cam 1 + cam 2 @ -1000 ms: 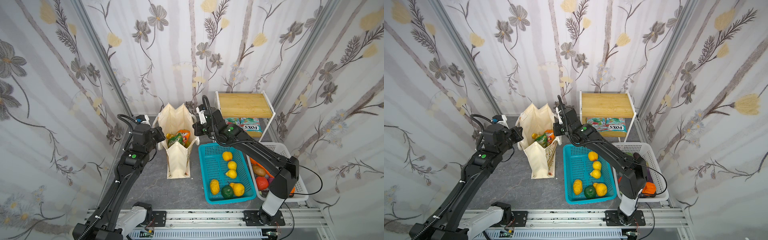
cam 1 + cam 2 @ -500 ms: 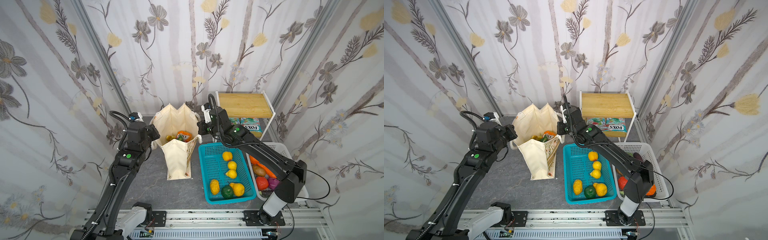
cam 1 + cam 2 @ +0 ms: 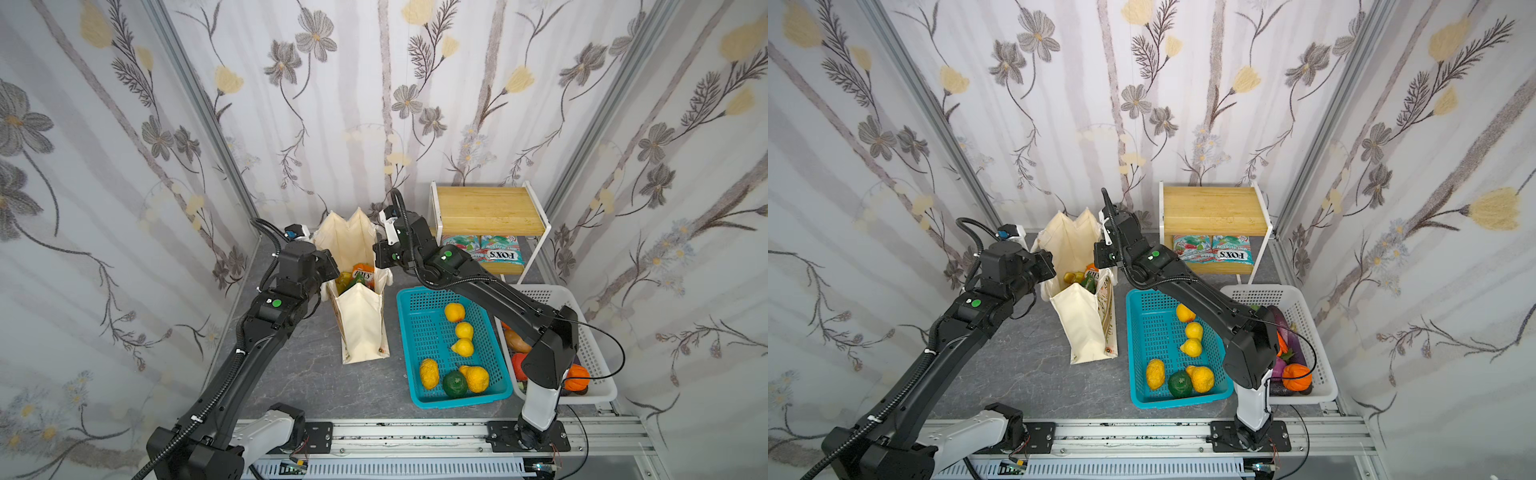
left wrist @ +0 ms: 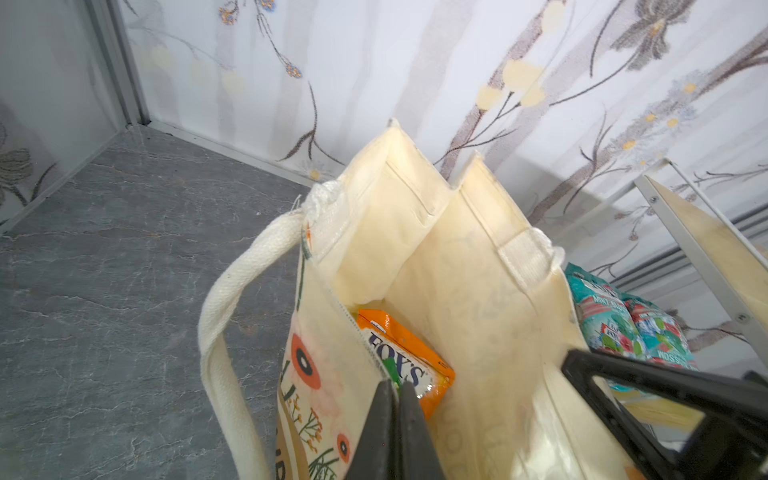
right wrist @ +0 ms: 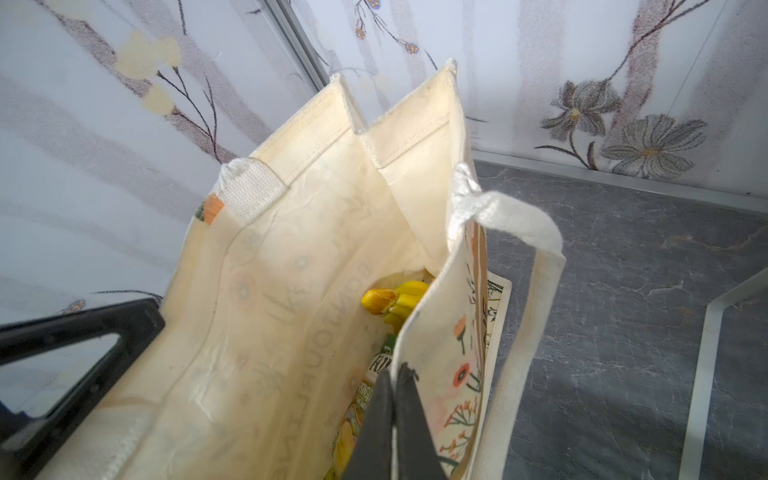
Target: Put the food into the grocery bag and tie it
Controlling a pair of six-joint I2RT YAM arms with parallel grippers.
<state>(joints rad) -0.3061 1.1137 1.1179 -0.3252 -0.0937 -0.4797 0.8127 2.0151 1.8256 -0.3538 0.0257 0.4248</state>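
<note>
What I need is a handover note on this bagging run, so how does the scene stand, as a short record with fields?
bag: cream floral canvas tote bag, upright on grey table, mouth open
seen inside: orange "FOX'S" candy packet; yellow banana bunch
handles: white webbing handles, loose, untied
left gripper: fingers shut on bag rim
right gripper: fingers shut on opposite rim
blue plastic basket: yellow fruits, green fruit
white plastic basket: vegetables
</note>
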